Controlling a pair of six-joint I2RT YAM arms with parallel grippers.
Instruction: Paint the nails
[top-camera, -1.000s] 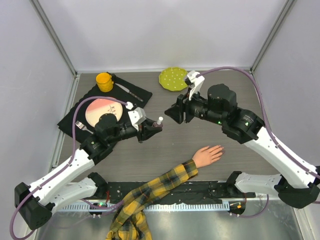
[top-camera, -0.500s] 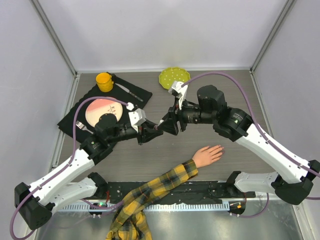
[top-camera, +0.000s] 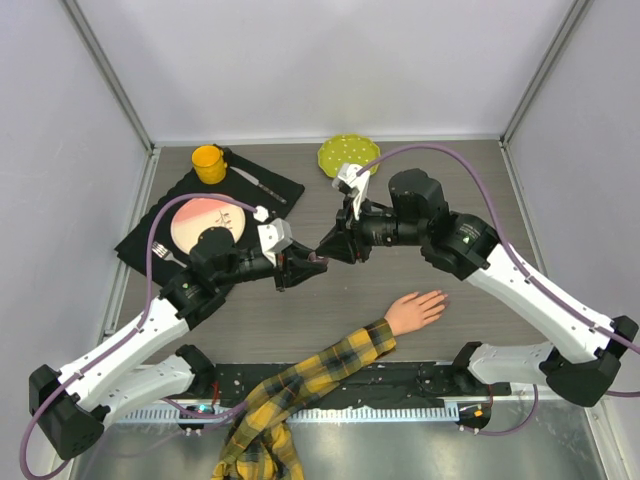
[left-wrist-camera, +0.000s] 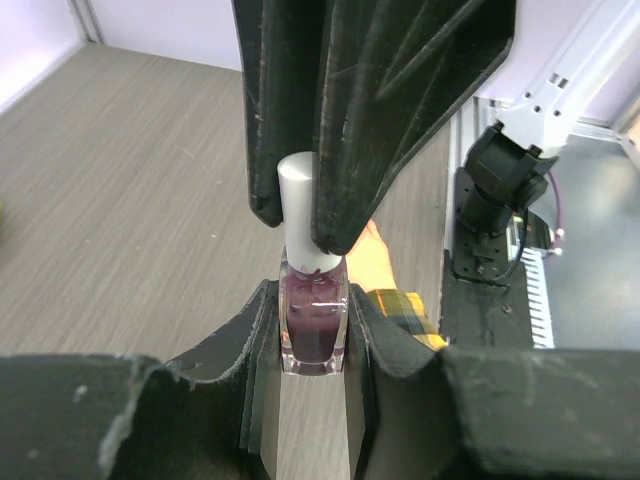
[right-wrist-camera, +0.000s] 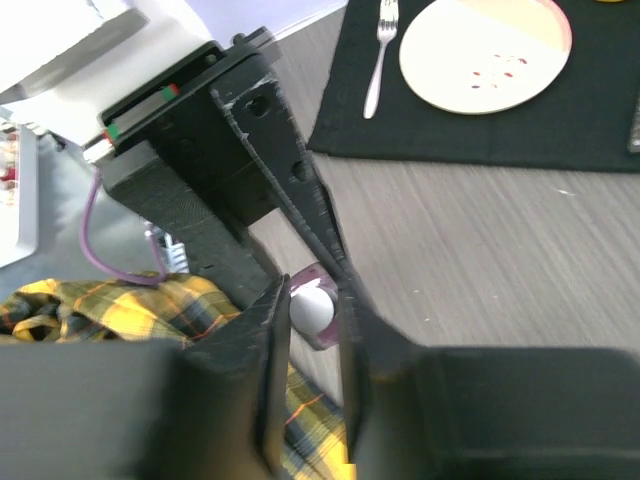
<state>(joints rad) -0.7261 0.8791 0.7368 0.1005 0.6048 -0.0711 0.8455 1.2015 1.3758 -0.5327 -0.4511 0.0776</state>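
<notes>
- Bench (top-camera: 300, 330): grey wood-grain top.
- Right arm (top-camera: 530, 290): reached toward the bench centre; jaws clenched on the white cap (left-wrist-camera: 297, 195).
- Left arm (top-camera: 150, 330): reached toward the same spot; jaws clamped on the polish bottle (left-wrist-camera: 313, 325), which is held upright above the bench.
- Black mat (top-camera: 140, 240): laid at the far left corner, carrying a pink-and-cream plate (top-camera: 195, 215), a fork (top-camera: 160, 250) and a knife (top-camera: 258, 183).
- Plaid sleeve (top-camera: 300, 390): draped over the near edge.
- Mannequin hand (top-camera: 415, 310): laid flat near the near edge, fingers pointed toward the right edge, well apart from the bottle.
- Green plate (top-camera: 348, 157): set at the far edge.
- Yellow cup (top-camera: 208, 162): set on the mat's far corner.
- Nails (top-camera: 440, 297): located on the fingertips; too small to be made out.
</notes>
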